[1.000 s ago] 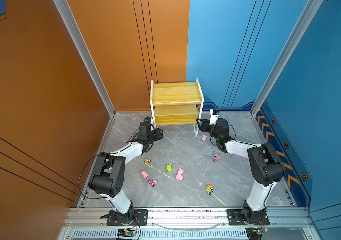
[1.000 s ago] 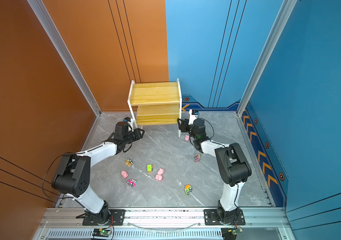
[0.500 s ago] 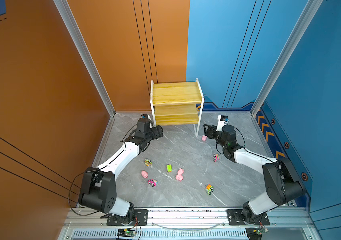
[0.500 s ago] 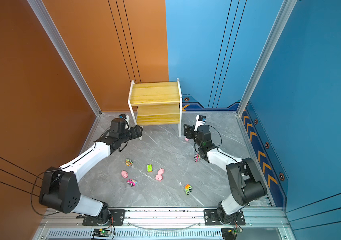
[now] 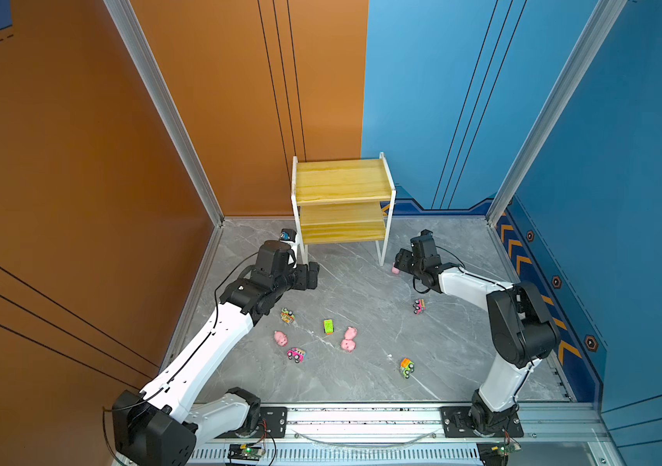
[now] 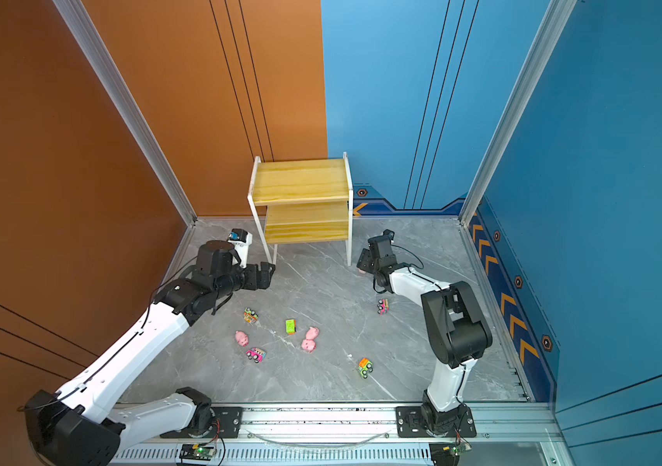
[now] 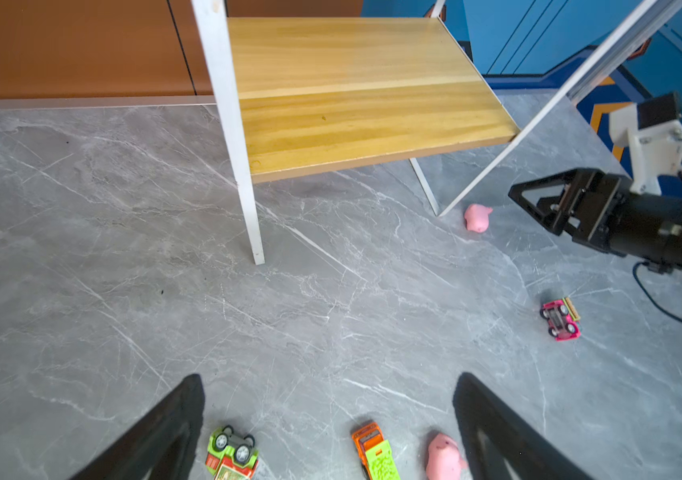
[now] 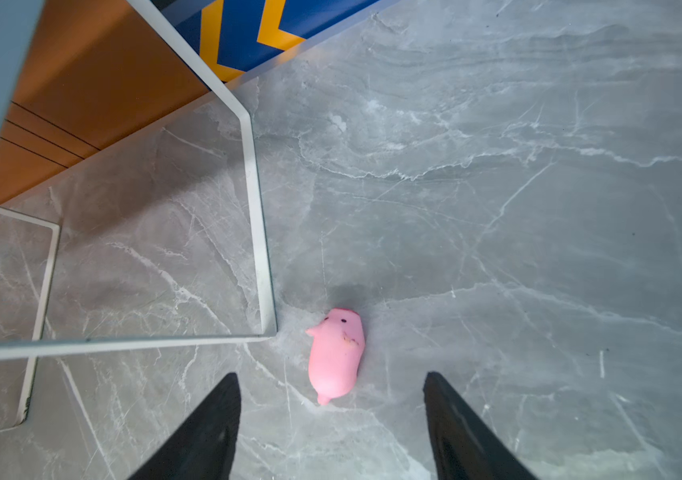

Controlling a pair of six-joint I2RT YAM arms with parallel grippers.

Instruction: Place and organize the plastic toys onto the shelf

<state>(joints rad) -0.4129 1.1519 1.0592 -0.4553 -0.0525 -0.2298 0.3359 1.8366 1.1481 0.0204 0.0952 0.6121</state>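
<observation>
The shelf (image 5: 341, 193) (image 6: 301, 189) (image 7: 351, 91) stands at the back wall, both wooden boards bare. A pink pig (image 5: 395, 269) (image 6: 361, 272) (image 7: 477, 217) (image 8: 336, 355) lies on the floor by the shelf's front right leg. My right gripper (image 5: 402, 260) (image 8: 331, 376) hangs open just over it, not touching. My left gripper (image 5: 313, 274) (image 6: 266, 274) (image 7: 328, 378) is wide open and empty by the front left leg. Other plastic toys lie mid-floor: a green vehicle (image 5: 328, 326) (image 7: 372, 453), an overturned one (image 5: 287, 316) (image 7: 231, 453), two pigs together (image 5: 349, 339), a single pig (image 5: 280, 338).
More vehicles lie on the grey marble floor: a pink one (image 5: 296, 354) in front, another pink one (image 5: 419, 306) (image 7: 560, 319) under the right forearm, an orange-green one (image 5: 406, 367) nearer the rail. Orange and blue walls close in behind the shelf.
The left jaws have spread wide and that gripper has moved up and nearer. The right gripper has drawn back from the shelf leg to above the pig, its jaws a little wider.
</observation>
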